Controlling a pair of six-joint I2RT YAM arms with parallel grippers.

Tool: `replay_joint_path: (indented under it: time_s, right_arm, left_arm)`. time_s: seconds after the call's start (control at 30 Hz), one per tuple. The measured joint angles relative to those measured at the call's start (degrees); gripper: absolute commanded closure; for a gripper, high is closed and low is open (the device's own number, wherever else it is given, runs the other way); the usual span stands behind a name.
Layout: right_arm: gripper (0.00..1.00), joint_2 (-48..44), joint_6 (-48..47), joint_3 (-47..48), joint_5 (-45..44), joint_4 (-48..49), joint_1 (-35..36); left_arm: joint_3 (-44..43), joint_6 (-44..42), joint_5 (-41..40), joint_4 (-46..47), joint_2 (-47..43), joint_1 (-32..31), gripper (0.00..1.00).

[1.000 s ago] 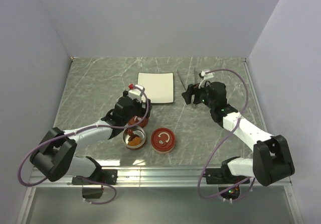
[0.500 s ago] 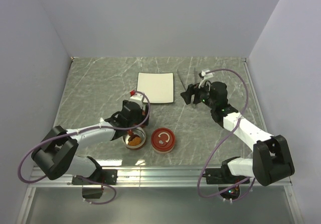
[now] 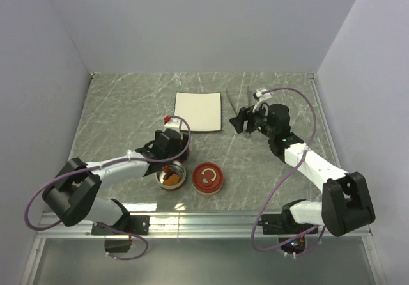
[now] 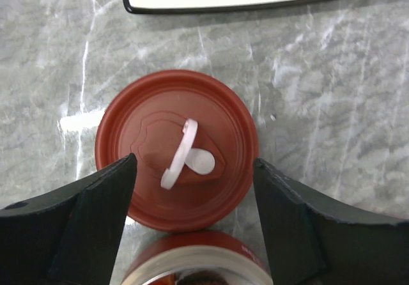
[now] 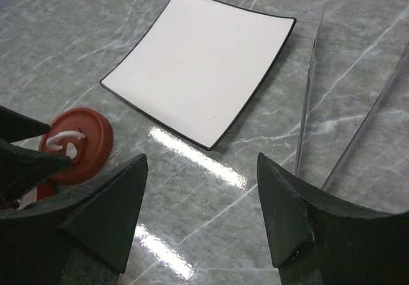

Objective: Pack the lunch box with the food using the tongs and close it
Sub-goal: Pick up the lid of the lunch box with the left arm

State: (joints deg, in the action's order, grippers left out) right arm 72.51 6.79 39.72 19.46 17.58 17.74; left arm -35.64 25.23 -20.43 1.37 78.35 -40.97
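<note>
- the left arm (image 3: 121,165) has come down over the last second. the left jaws now hang straight over a loose red lid (image 4: 223,125), one finger on each side of it.
- the left jaws are open but have been narrowing. i cannot tell whether the fingers already touch the lid's edge, and the lid is not lifted.
- the lid lies flat on the surface (image 3: 128,106) with its white handle (image 4: 179,163) up, between the open pot (image 3: 184,175) and the white plate (image 5: 198,61).
- the food (image 3: 170,177) sits inside that open pot as orange and brown bits. the plate is bare, so i judge the packing done and the closing step just begun.
- the right arm (image 3: 307,160) has hardly stirred. the right jaws are spread wide and hold nothing, and the tongs (image 5: 308,87) lie on the surface just right of the plate.
- a second red lid (image 3: 214,184) sits just right of the open pot. whether it caps another pot i cannot tell.
- next, i reckon, the left jaws need an even pinch on the lid's rim before it goes onto the pot.
</note>
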Motion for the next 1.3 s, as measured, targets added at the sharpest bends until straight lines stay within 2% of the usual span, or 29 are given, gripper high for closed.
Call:
replay_joint_path:
  time_s: [0.1, 0.23, 0.3, 0.43, 0.6, 0.77, 1.07, 1.3]
  right_arm:
    - [0.25, 0.0, 0.0, 0.0, 0.2, 0.0, 0.0]
    - [0.25, 0.0, 0.0, -0.4, 0.4, 0.4, 0.0]
    - [0.25, 0.0, 0.0, -0.8, 0.6, 0.4, 0.0]
    - [0.26, 0.0, 0.0, -0.9, 1.0, 0.5, 0.0]
    - [0.26, 0.0, 0.0, -0.9, 1.3, 0.6, 0.0]
    - [0.26, 0.0, -0.2, -0.9, 1.4, 0.7, 0.0]
    - [0.26, 0.0, -0.2, -0.9, 1.5, 0.8, 0.0]
    - [0.26, 0.3, -0.2, -0.9, 1.6, 0.9, 0.0]
  left_arm:
    - [-1.2, 0.0, -0.9, 0.0, 1.8, 0.0, 0.28]
    - [-2.2, -0.4, -2.8, 0.0, 3.7, 0.0, 0.45]
    - [-2.6, -0.5, -3.7, -0.1, 4.4, 0.0, 0.49]
    - [-3.8, -0.5, -4.5, -0.4, 5.9, 0.0, 0.65]
    - [-4.9, -0.5, -5.0, -0.8, 7.3, 0.0, 0.79]
    - [-6.7, -0.5, -5.6, -1.7, 8.8, 0.2, 0.98]
    - [-6.8, -0.5, -7.8, -2.8, 8.2, 0.2, 1.00]
    - [-5.7, -2.4, -9.9, -1.1, 1.1, 0.2, 1.00]
